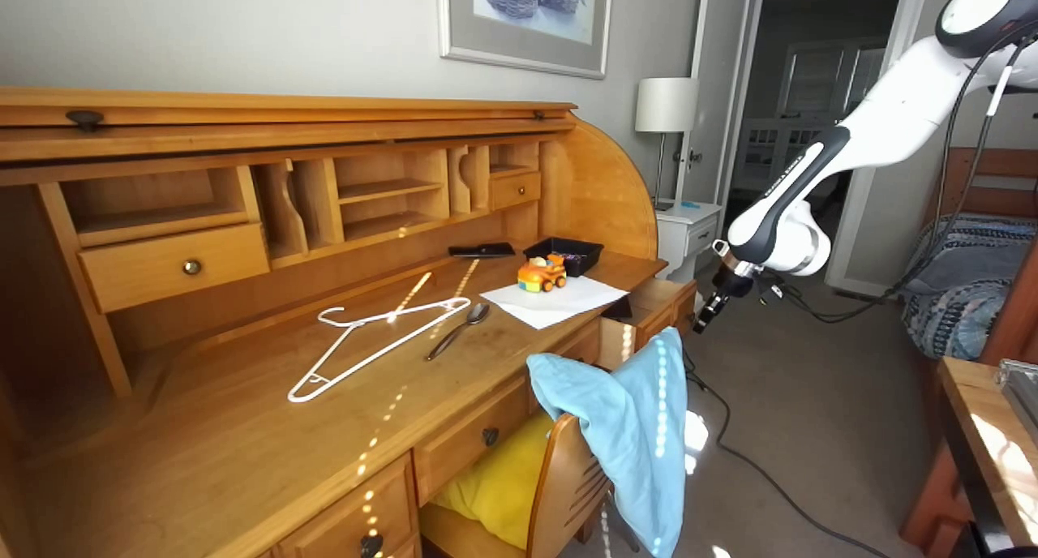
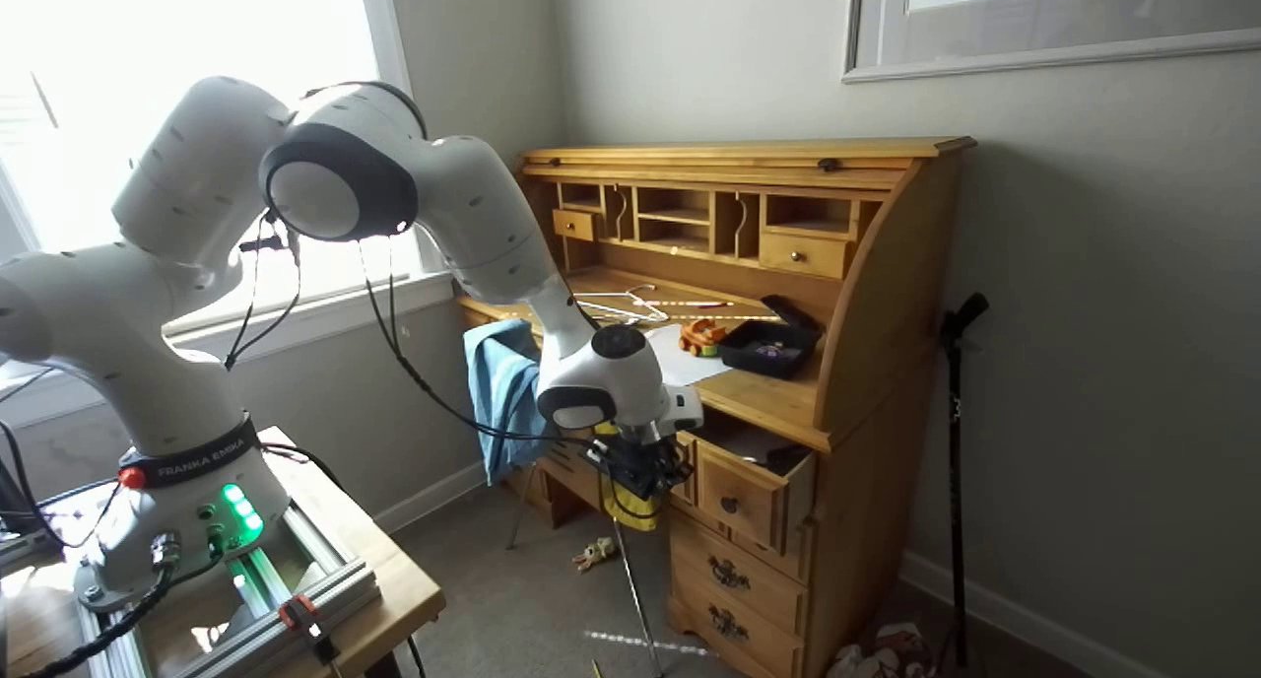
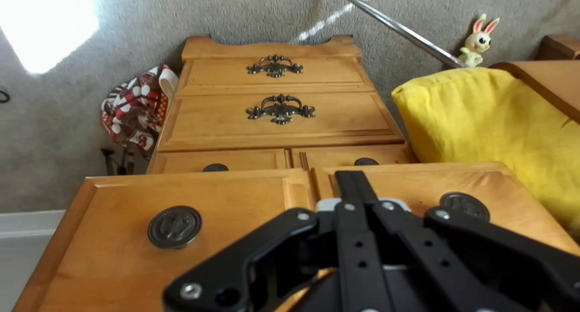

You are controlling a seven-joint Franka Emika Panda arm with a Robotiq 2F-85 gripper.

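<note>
The desk [image 1: 243,436] stands by the wall [image 1: 268,31], on grey carpet [image 1: 787,412]. On it I see: hanger [image 1: 354,324], spoon [image 1: 459,331], tray [image 1: 585,263], and truck [image 1: 542,276] on paper [image 1: 559,305]. A chair [image 1: 568,481], bearing cloth [image 1: 636,412] and cushion [image 1: 499,485], stands beside the desk's pulled-out drawer [image 3: 240,212]. The gripper [image 3: 355,182] is in front of this drawer, fingers together.

In an exterior view, looked down from close to the golden-brown wooden roll-top desk [image 1: 195,452], lengthwise toward the far end. In an exterior view, looked from farther off, past the white jointed robot arm [image 2: 493,220], back across that end. In both exterior views, took in the orange plastic toy truck [image 1: 542,276]. In the wrist view, faced steeply down from just behind the black metal gripper [image 3: 352,173], close over panelled wooden drawers [image 3: 249,203]; shared with an exterior view the cream-coloured toy rabbit [image 2: 594,554].
</note>
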